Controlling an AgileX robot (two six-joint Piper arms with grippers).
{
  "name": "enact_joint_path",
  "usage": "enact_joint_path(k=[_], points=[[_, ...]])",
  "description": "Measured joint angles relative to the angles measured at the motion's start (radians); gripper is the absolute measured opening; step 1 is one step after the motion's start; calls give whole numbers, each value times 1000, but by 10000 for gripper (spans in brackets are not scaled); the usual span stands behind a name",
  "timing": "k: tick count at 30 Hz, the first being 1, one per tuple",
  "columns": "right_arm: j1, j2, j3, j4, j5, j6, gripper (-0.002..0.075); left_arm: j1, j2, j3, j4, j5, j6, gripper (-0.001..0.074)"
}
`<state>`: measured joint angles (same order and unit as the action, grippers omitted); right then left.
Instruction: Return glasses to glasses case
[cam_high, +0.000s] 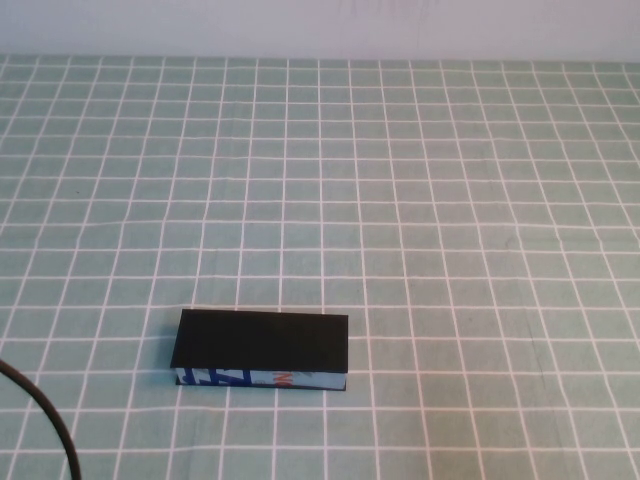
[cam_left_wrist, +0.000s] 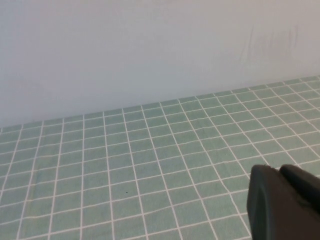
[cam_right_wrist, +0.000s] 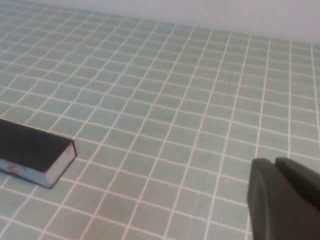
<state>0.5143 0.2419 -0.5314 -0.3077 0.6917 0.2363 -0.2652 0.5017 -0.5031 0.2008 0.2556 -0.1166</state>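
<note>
The glasses case (cam_high: 262, 345) lies on the green checked cloth at the front, left of centre. It is a black box with its lid down and its light blue printed front facing me. It also shows in the right wrist view (cam_right_wrist: 32, 150). The glasses are not in view. My left gripper (cam_left_wrist: 279, 171) is shut and empty above bare cloth, facing the back wall. My right gripper (cam_right_wrist: 275, 163) is shut and empty, off to the case's right and well apart from it. Neither gripper shows in the high view.
The green cloth with white grid lines (cam_high: 420, 200) covers the whole table. A pale wall (cam_left_wrist: 150, 50) runs along its far edge. A black cable (cam_high: 52, 425) curves across the front left corner.
</note>
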Motion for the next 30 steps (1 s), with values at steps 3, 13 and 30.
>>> enact_joint_path(k=[3,13,30], points=[[0,0,0,0,13,0,-13,0,0,0,2,0,0,-1],[0,0,0,0,17,0,-13,0,0,0,2,0,-2,-1],[0,0,0,2,18,0,-13,0,-331,194,159,-33,-4,-1]])
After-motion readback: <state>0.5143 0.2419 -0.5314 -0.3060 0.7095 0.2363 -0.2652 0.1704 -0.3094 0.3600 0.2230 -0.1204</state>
